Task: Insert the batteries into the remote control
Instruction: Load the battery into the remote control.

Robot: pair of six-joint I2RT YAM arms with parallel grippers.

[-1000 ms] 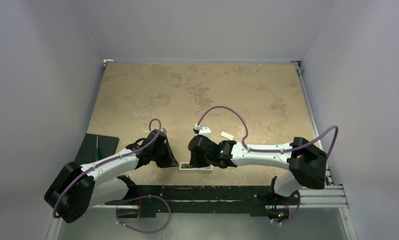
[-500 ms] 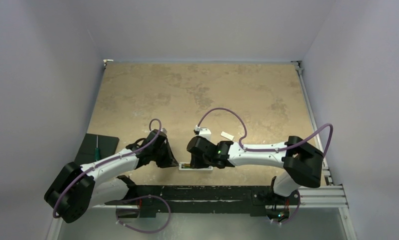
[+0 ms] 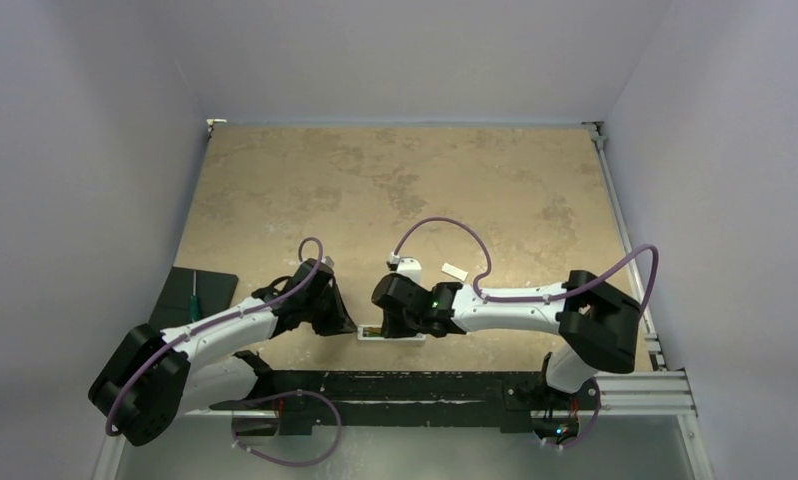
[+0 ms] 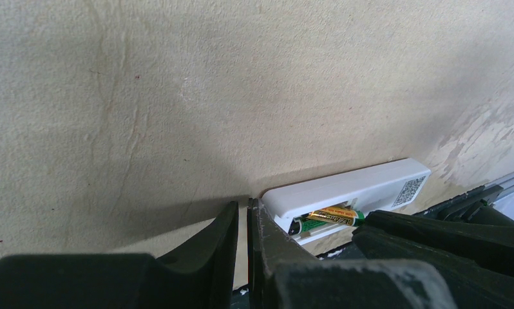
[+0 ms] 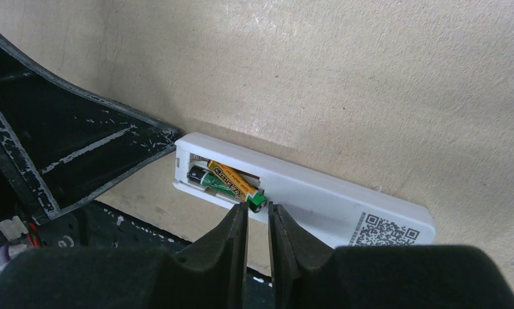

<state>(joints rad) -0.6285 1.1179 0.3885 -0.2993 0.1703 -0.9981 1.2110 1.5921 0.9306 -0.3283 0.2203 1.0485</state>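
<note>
White plastic, one remote control (image 5: pixel 319 193) lies back-up near the front edge of the tabletop (image 5: pixel 370 64), two batteries (image 5: pixel 225 180) in its open recess: one dark greenish-black lying low, one gold-yellow tilted, green end raised. Left jaws nearly together, empty, at the remote's end; right jaws a slit apart at that raised end, pinching or not I can't tell

Remote control (image 5: pixel 319 193) white; batteries (image 5: pixel 232 182) — gold-yellow, green-black; table (image 3: pixel 395 180) — mottled tan.
</note>
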